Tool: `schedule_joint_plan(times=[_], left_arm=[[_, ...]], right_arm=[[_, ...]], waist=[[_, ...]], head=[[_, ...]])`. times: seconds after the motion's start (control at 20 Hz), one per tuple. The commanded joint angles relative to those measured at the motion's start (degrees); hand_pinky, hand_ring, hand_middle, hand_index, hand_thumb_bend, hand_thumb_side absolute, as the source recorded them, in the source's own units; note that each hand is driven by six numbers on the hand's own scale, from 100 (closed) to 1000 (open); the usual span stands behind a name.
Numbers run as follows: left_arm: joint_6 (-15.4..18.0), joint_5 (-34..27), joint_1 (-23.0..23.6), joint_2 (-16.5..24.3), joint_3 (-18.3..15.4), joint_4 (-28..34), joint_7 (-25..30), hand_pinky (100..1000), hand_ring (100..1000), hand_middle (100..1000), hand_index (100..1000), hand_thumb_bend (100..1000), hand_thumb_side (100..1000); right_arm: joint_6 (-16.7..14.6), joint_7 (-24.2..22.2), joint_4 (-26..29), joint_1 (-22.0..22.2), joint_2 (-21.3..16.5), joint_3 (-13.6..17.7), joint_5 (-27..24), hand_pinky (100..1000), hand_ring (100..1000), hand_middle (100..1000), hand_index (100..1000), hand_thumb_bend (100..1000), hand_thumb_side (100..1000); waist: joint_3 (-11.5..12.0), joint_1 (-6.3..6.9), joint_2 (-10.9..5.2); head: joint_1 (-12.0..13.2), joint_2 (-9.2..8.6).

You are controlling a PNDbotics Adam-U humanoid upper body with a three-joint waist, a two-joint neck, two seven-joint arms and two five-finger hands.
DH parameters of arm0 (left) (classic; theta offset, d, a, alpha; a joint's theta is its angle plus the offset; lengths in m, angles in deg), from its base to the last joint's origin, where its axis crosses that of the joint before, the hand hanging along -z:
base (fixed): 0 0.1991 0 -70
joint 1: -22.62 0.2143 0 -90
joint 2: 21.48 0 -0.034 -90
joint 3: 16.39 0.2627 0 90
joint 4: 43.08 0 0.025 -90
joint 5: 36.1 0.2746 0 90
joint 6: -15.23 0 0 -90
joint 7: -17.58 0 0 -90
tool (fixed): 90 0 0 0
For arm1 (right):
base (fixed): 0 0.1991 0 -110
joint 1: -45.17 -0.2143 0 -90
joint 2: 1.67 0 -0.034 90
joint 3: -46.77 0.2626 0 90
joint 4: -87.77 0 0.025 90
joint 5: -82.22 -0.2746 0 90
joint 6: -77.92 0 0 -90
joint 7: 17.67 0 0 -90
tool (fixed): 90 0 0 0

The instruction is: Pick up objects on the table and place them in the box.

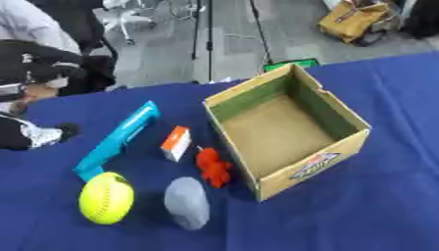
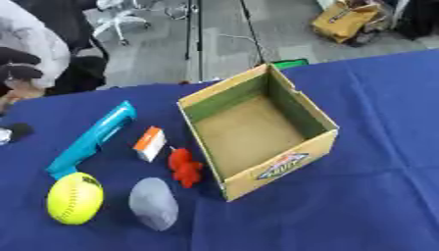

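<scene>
Blue-clothed worktop (image 1: 377,215) carries an empty box (image 1: 290,128) with ball (image 1: 106,197), grey lump (image 1: 187,203), red toy (image 1: 212,167), carton (image 1: 176,142) and teal tool (image 1: 117,139) clustered left; left hand shows at the far left edge, fingers open, and crowding risks knocking neighbours.

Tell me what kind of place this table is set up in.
Probably an office or lab used for recording, not a home: a smooth grey floor beyond the blue-covered table, a wheeled office chair base, thin black stand legs, and a cardboard box with test objects laid out beside it.
</scene>
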Motion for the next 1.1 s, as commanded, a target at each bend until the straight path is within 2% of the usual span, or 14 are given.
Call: schedule_joint_plan(times=[0.05, 0.1, 0.15, 0.25, 0.3, 0.35, 0.5, 0.6, 0.65, 0.85, 0.95, 1.1], left_arm=[[-1.17, -4.58, -1.1, 2.7, -0.64, 0.66, 2.96, 992, 997, 1000, 1000, 483, 825], [-1.75, -6.4, -0.93, 2.74, -0.83, 1.02, 1.67, 992, 997, 1000, 1000, 483, 825], [-2.62, -8.43, -0.63, 2.81, -1.02, 1.21, -0.59, 907, 961, 1000, 1000, 410, 766], [-5.93, -14.29, 0.54, 3.49, -0.63, 0.91, -8.29, 878, 957, 1000, 1000, 382, 730], [-7.26, -16.43, 1.15, 4.08, -0.13, 0.95, -11.45, 878, 957, 1000, 1000, 382, 730], [-8.2, -17.75, 1.66, 4.58, 0.34, 1.07, -13.57, 858, 946, 1000, 1000, 345, 754], [-9.71, -19.07, 2.95, 5.41, 0.94, 1.63, -16.43, 842, 932, 996, 1000, 315, 765], [-10.57, -19.85, 3.55, 5.51, 1.43, 1.56, -16.16, 817, 919, 1000, 1000, 316, 784], [-11.04, -20.4, 3.75, 5.53, 1.71, 1.5, -15.13, 801, 920, 1000, 1000, 291, 825], [-15.42, -26.12, 4.2, 5.41, 2.41, 0.38, -8.98, 813, 934, 1000, 1000, 243, 858], [-18.71, -28.88, 4.5, 5.47, 2.6, 0.36, -7.69, 833, 948, 1000, 1000, 232, 839], [-22.14, -29.04, 4.73, 5.95, 2.92, 1.95, -7.53, 847, 957, 1000, 1000, 255, 826]], right_arm=[[1.6, 1.22, 0.98, -0.35, -1.32, 0.01, 0.09, 892, 830, 668, 685, 100, 572], [1.62, 1.22, 0.98, -0.31, -1.32, 0.0, 0.13, 892, 830, 668, 685, 100, 572], [1.67, 1.22, 0.98, -0.28, -1.31, 0.01, 0.16, 893, 830, 665, 682, 100, 569], [1.86, 1.22, 0.98, -0.19, -1.37, 0.07, 0.19, 893, 830, 661, 679, 100, 569], [1.92, 1.22, 0.98, -0.17, -1.41, 0.08, 0.22, 893, 830, 661, 679, 100, 569], [1.96, 1.22, 0.98, -0.16, -1.42, 0.08, 0.24, 893, 830, 655, 676, 100, 569], [2.05, 1.22, 0.98, -0.13, -1.34, 0.08, 0.18, 893, 829, 652, 673, 100, 569], [2.09, 1.22, 0.98, -0.19, -1.38, 0.13, 0.15, 892, 829, 651, 671, 100, 567], [2.1, 1.22, 0.98, -0.2, -1.39, 0.15, 0.12, 893, 829, 649, 670, 100, 567], [2.17, 1.22, 0.98, -0.18, -1.3, 0.18, 0.02, 893, 829, 648, 668, 100, 566], [2.18, 1.22, 0.98, -0.14, -1.26, 0.2, -0.03, 893, 828, 646, 667, 100, 566], [2.11, 1.22, 0.98, -0.17, -1.25, 0.18, -0.1, 893, 828, 645, 666, 100, 566]], waist=[[0.07, -0.23, -0.95], [0.11, -0.24, -0.94], [0.15, -0.26, -0.94], [0.23, -0.2, -0.98], [0.27, -0.16, -1.0], [0.31, -0.13, -1.03], [0.57, -0.08, -1.13], [0.63, -0.06, -1.21], [0.64, -0.04, -1.24], [0.61, 0.04, -1.33], [0.6, 0.05, -1.31], [0.61, 0.08, -1.23]], head=[[0.37, -0.36], [0.33, -0.31], [0.27, -0.29], [0.2, -0.3], [0.22, -0.31], [0.22, -0.35], [0.28, -0.59], [0.43, -0.87], [0.48, -0.97], [0.54, -1.16], [0.46, -1.35], [0.42, -1.62]])
